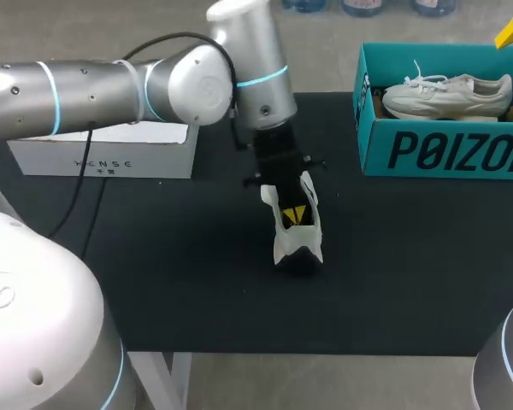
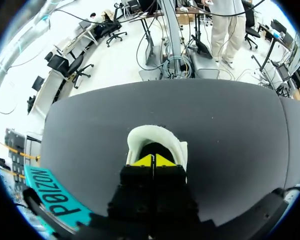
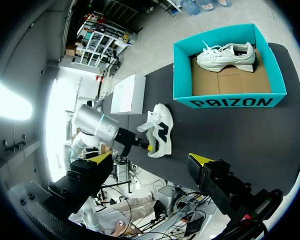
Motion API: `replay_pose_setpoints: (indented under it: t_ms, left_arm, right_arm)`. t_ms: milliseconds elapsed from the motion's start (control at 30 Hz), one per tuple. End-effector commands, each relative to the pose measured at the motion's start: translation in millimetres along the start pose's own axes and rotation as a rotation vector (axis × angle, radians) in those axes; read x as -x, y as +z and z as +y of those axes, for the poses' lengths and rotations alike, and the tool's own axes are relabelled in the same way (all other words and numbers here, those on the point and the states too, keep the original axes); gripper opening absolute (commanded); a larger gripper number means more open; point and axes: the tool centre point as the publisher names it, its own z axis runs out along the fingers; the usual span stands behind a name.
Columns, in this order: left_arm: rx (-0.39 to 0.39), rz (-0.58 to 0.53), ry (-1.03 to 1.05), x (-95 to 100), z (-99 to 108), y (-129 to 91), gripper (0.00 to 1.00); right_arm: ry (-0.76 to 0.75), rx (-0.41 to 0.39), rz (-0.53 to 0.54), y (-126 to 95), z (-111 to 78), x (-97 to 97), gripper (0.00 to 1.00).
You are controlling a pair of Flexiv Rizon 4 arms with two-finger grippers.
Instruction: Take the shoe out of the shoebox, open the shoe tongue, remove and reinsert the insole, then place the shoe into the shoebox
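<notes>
- Our left tool (image 1: 294, 213) reaches down into the opening of the white sneaker with a black side patch (image 1: 284, 243). The sneaker sits mid-way along the black bench (image 1: 410, 256), well apart from the teal cardboard shoebox (image 1: 445, 154).
- In the left wrist view the tool's yellow tips are pressed together with no gap, and the sneaker's padded collar curves around them. We cannot tell whether the insole or tongue is pinched between them.
- The sneaker is out of the box, so we judge this to be the tongue or insole stage. Coming in from above suits that, since the opening is the only way to the insole.
- In the right wrist view the sneaker stands upright on its sole, seen from the side.
- Our right tool (image 3: 151, 158) has its fingers wide apart and holds nothing. It hangs high over the bench, likely parked clear of the work.
- A second white lace-up sneaker (image 1: 449, 94) lies along the shoebox's back wall, leaving cardboard floor free for the return.
- A white rectangular carton (image 1: 103, 154) sits at the bench's left and plays no part.
</notes>
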Motion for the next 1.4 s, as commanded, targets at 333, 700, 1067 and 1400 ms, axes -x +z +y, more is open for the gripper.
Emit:
replay_pose_setpoints:
  t_ms: [333, 700, 1067, 1400]
  left_arm:
    - [-0.038, 0.177, 0.004, -3.7, 23, 43, 0.0]
    - [-0.018, 0.175, -0.076, -13.7, 30, 67, 0.0]
    - [0.056, 0.117, -0.034, -2.7, 27, 24, 0.0]
    - [0.157, 0.128, -0.035, -4.6, 56, 0, 0.0]
  right_arm:
    - [0.001, -0.004, -0.003, 0, 2.0, -0.1, 1.0]
    - [0.001, -0.004, -0.003, 0, 2.0, -0.1, 1.0]
    - [0.001, -0.004, -0.003, 0, 2.0, -0.1, 1.0]
    - [0.001, -0.004, -0.003, 0, 2.0, -0.1, 1.0]
